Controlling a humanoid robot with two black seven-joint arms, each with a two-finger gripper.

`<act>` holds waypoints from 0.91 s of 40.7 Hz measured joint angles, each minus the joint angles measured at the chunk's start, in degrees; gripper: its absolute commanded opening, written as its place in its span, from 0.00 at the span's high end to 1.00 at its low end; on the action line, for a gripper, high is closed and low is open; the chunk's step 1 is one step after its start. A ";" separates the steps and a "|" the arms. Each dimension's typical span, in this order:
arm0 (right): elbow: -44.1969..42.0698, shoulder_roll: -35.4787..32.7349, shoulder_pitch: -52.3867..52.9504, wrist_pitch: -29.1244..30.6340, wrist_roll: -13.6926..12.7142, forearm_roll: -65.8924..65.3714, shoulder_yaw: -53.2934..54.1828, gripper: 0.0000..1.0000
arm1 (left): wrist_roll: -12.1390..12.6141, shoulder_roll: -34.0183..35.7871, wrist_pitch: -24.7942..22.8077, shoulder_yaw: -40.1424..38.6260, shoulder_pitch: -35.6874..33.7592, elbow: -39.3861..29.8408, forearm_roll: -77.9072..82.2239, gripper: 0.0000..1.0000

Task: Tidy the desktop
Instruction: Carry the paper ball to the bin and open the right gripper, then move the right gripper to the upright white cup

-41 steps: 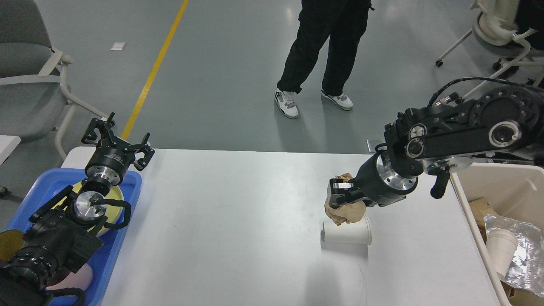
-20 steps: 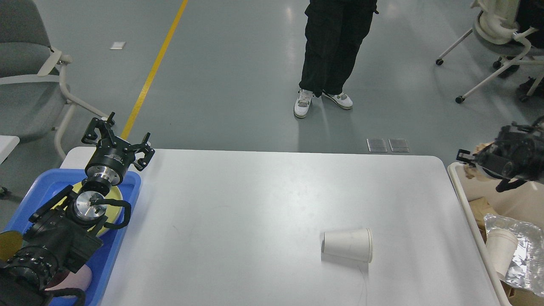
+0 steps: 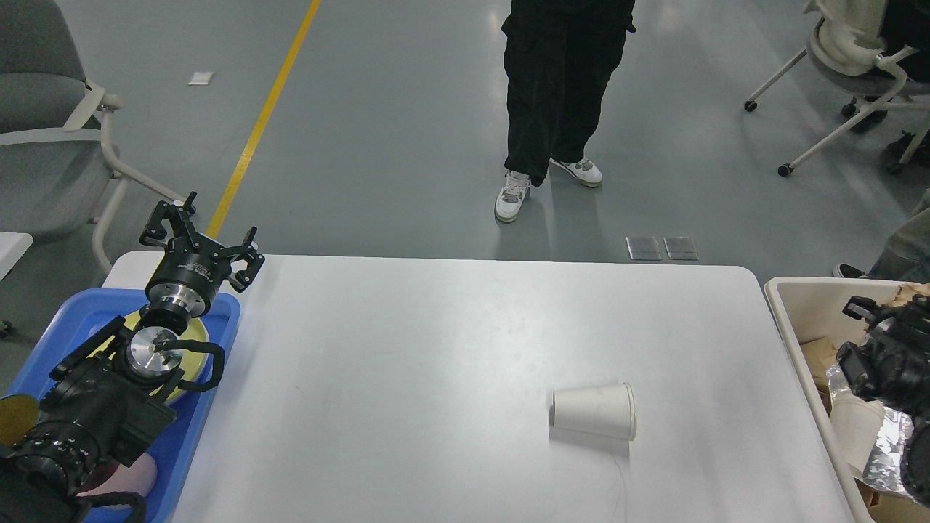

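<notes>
the table (image 3: 436,349), a wide white top with rounded corners, fills the lower middle of the head view. on its right half a white paper cup (image 3: 594,411) lies on its side, mouth toward the right, well apart from both arms. at the table's left edge sits a blue tray (image 3: 218,341) holding a yellow plate (image 3: 190,330), partly hidden by the left arm. the left gripper (image 3: 200,240) hovers above the tray's far corner with its jaws spread wide and nothing between them. off the table's right edge stands a beige bin (image 3: 795,319) containing brown paper (image 3: 819,354), a sheet of foil (image 3: 890,450) and another white cup (image 3: 854,432). the right gripper (image 3: 872,319) hangs over this bin, dark and seen end-on; i cannot tell how its jaws stand, though crumpled brown paper shows just beside it. beyond the table a person (image 3: 559,80) in black trousers and white sneakers stands on the grey floor.
</notes>
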 measured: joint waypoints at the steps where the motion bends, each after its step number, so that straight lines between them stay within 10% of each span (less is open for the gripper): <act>1: -0.01 -0.01 -0.09 -0.03 0.07 0.10 0.00 0.00 | 0.00 0.00 0.00 0.00 0.00 0.00 0.00 0.02; 37: 0.20 2.43 0.29 0.36 0.09 0.24 0.15 0.00 | 0.00 0.01 0.01 0.04 -0.02 -0.01 0.00 0.02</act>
